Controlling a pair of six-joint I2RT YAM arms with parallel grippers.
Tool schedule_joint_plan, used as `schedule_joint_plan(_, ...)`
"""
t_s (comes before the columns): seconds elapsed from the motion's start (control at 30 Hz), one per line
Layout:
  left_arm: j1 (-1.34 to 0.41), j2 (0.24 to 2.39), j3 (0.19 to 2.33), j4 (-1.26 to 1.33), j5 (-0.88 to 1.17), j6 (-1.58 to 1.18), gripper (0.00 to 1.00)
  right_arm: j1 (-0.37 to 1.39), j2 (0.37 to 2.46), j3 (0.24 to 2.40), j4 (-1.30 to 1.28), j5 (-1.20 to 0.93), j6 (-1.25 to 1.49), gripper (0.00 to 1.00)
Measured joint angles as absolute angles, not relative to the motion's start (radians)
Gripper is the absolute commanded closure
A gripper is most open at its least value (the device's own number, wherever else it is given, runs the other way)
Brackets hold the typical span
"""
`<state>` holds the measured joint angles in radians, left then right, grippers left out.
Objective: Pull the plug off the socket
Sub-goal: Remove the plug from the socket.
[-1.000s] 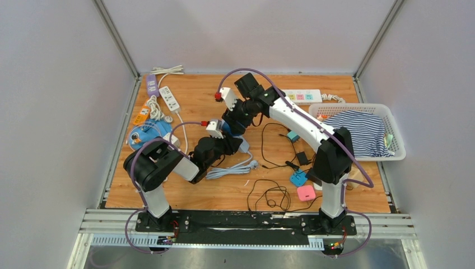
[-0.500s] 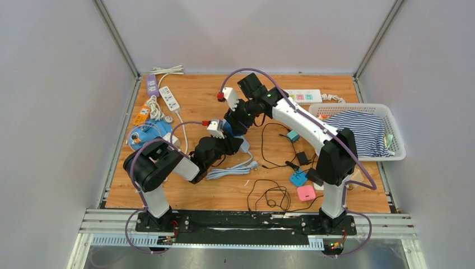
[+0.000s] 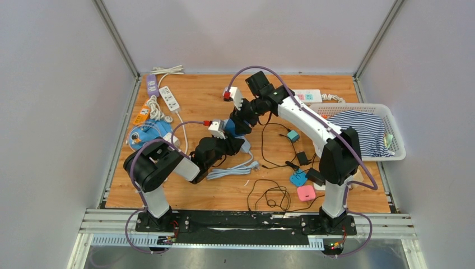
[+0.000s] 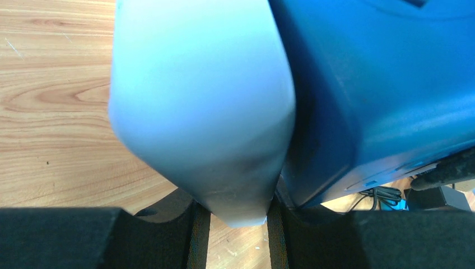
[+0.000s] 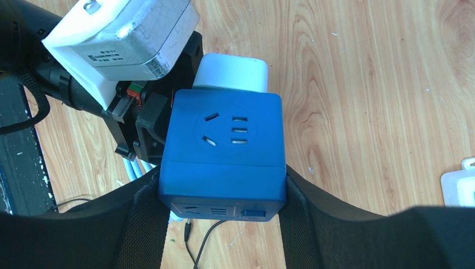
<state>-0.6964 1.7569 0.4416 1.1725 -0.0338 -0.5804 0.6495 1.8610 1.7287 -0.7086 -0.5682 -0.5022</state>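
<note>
Wooden table [image 3: 190,193]: both arms meet over its middle. Blue cube plug [image 5: 224,148]: clamped on two opposite sides by the right gripper [image 5: 223,188] and held above the table. Pale blue socket strip: flush against the cube's far face, no gap visible. Left gripper [image 4: 232,221]: closed on the socket strip's body.

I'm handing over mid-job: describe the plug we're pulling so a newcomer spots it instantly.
Look to the middle of the wooden table, where the right claw holds a blue cube. The plug is that cube itself, pressed against the pale blue socket strip gripped by the left claw.
</note>
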Motion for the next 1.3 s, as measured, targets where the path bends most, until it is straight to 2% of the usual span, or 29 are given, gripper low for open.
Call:
schedule_joint_plan(0.33,-0.695,1.757,0.443,1.168,-0.034,-0.583,1.0,0.679,1.839,1.7,-0.67,-0.419,-0.41,1.0)
schedule_joint_plan(0.73,-0.704,1.757,0.443,1.175,-0.023,-0.571,1.0,0.641,1.822,1.674,-0.688,-0.591,-0.54,1.0)
schedule_joint_plan(1.3,-0.7,1.761,0.46,1.154,-0.021,-0.583,1.0,0.653,1.78,1.6,-0.584,-0.426,-0.361,1.0)
